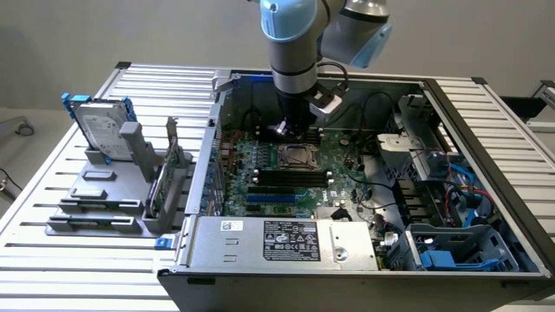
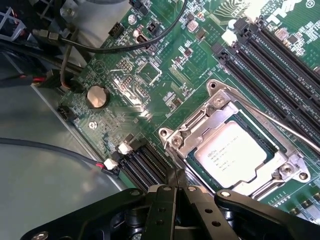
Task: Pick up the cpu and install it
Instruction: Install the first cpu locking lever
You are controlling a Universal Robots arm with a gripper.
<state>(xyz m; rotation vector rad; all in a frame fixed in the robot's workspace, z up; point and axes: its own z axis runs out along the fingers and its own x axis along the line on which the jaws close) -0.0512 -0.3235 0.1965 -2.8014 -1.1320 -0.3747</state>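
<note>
The cpu, a flat silver square with printed text, lies seated inside the metal-framed socket on the green motherboard. The socket's frame is around it and a thin lever wire runs along one side. My gripper is shut with nothing between its black fingers, its tips just off a corner of the socket and above the board. In the exterior view the gripper hangs inside the open computer case, slightly behind the socket and cpu.
Black memory slots run beside the socket. A coin battery and black cables lie near it. The power supply covers the left and middle of the case front. A hard drive with blue brackets stands on a grey rack outside, at the exterior view's left.
</note>
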